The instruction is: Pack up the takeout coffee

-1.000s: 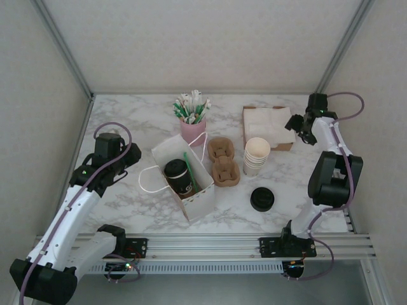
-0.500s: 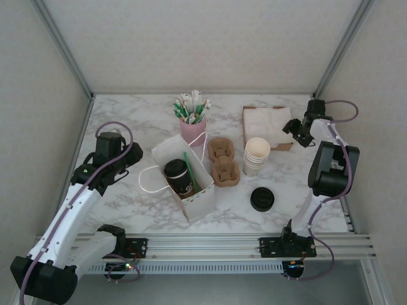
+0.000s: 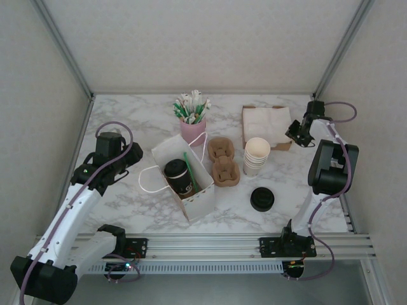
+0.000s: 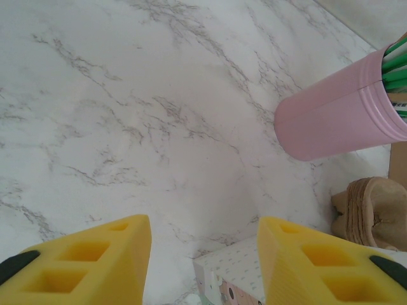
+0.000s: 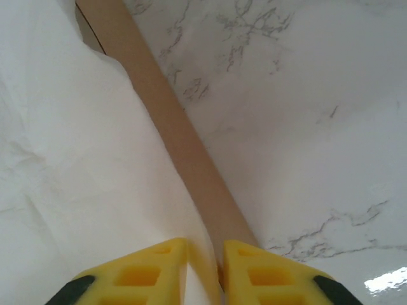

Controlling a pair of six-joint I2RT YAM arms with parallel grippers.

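At table centre, your takeout coffee cup with its round black plastic lid (image 3: 178, 173) sits inside the white paper bag (image 3: 202, 202), so the main step looks done. Your right gripper (image 5: 205, 267) is at the brown cardboard tray (image 5: 172, 140), fingers nearly together and pinching the edge of a white paper napkin (image 5: 76, 159), probably meant for the bag. Your left gripper (image 4: 203, 254) hovers beside the bag, fingers apart and empty.

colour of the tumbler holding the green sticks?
The tumbler is pink; it shows best in the left wrist view.
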